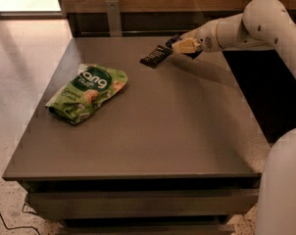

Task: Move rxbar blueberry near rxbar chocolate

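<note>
One flat dark bar with small white text (155, 56) lies at the far side of the table. Its wrapper looks black, so I read it as the rxbar chocolate. My gripper (180, 46), with yellowish tips on a white arm (236, 28), reaches in from the right. It sits right at the bar's right end, and I cannot tell whether it touches or holds the bar. No clearly blue bar shows. A small dark shape (174, 37) sits just behind the gripper, and I cannot tell if it is the rxbar blueberry.
A green chip bag (86, 92) lies on the left part of the grey table (158, 131). A wooden wall with a metal bracket (113, 16) runs behind the table. My white base (285, 185) stands at the front right corner.
</note>
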Robot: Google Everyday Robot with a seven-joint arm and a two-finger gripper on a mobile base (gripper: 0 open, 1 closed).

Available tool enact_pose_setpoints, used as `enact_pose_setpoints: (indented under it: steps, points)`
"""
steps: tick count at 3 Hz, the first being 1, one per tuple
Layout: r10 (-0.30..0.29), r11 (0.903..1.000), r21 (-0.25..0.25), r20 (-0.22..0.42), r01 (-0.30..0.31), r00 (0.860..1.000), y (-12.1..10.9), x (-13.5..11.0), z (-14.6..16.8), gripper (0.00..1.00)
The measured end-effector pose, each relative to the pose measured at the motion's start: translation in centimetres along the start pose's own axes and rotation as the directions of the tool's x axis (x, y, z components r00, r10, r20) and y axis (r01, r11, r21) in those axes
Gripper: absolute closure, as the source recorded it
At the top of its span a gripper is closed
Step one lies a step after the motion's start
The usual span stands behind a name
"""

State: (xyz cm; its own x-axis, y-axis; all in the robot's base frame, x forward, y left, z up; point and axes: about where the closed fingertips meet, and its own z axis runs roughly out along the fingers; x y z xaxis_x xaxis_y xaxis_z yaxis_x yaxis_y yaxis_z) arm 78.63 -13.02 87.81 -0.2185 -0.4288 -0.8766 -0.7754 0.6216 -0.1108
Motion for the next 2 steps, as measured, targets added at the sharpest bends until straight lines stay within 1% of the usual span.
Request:
enact_pose_setpoints:
  steps: [1, 2]
  points:
    - [0.0, 1.0, -0.007, -0.001, 0.0, 1.0, 0.24, 0.04, 0.43, 0.05]
    - [0.001, 1.0, -0.009, -0.001, -0.001, 1.0, 0.32, 0.05, 0.58, 0.0]
